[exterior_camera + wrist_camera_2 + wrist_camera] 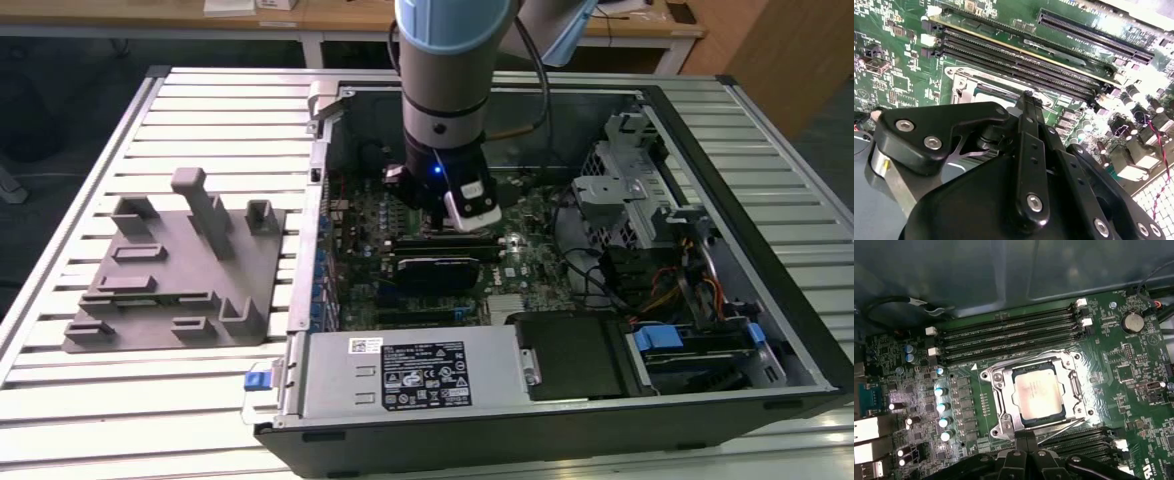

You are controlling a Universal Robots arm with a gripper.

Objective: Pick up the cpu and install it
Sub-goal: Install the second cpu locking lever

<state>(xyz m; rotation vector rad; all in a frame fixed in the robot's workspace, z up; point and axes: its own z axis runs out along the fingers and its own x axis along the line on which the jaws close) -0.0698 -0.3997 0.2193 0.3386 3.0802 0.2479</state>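
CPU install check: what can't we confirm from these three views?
- Gripper fingertips: cut off by the first wrist view's edge, and its own linkage covers them in the second wrist view.
- CPU seating in the socket: pins and contact lie under the chip.
- Socket in the exterior view: the arm blocks it.

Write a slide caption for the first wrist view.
Silver chip sitting in its metal socket frame on the green board, with the gripper at the frame's edge.

A robotics lab or workshop: an opened computer case (561, 250) lies on a slatted metal counter (80, 400) beside a grey plastic fixture (174, 265), with wooden desks (334, 20) at the far side.
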